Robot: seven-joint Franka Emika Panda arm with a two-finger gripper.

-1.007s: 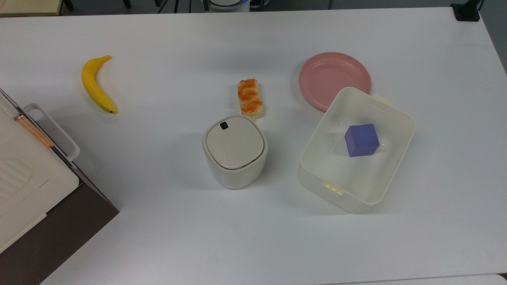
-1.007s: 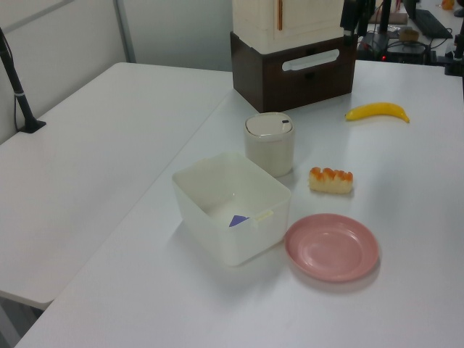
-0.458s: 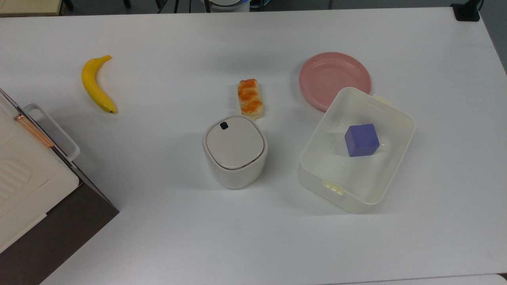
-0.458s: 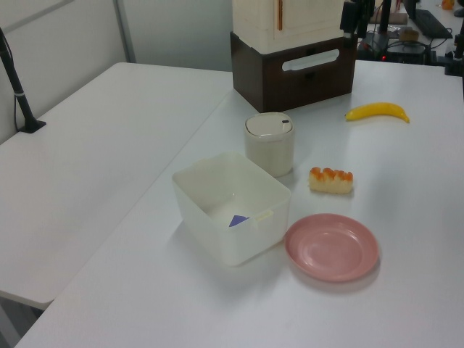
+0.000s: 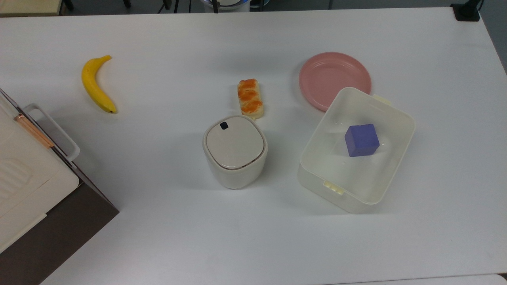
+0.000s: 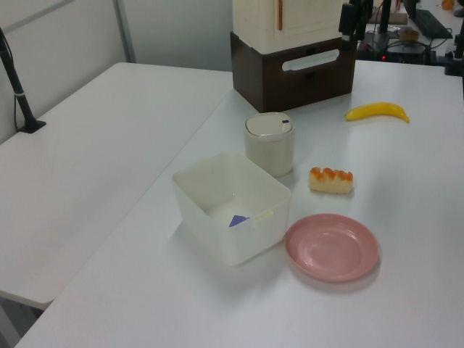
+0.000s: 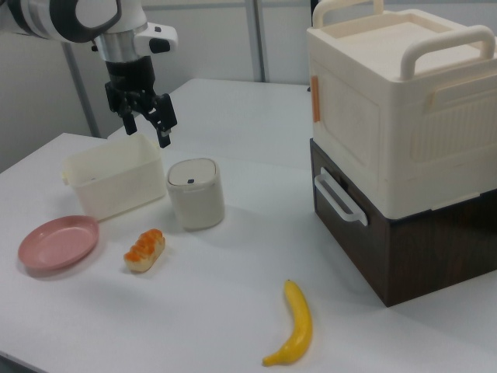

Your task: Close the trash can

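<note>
We are seeing the small cream-white plastic trash can [image 5: 235, 152] standing upright near the middle of the white table [image 5: 253, 245], with its flat lid lying down flush on the rim and the small black button [image 5: 223, 125] showing at one corner of the top. In the right view, the black two-finger gripper [image 7: 145, 130] is hanging in the air above and to the right view's left of the trash can [image 7: 196, 193], touching nothing; its fingers are standing spread apart with an empty gap between them.

In the top view we are finding the orange-glazed piece of bread [image 5: 250, 98] just beyond the can, and the translucent white rectangular plastic box [image 5: 390, 166] to the top view's right of it, with a blue cube [image 5: 361, 140] sitting inside. The round pink plate [image 5: 328, 75] is lying just beside the box's far corner. A yellow banana [image 5: 96, 85] is resting well apart toward the top view's left. At the top view's lower left, a cream storage case [image 5: 23, 178] is sitting on a dark brown box [image 5: 67, 225].
</note>
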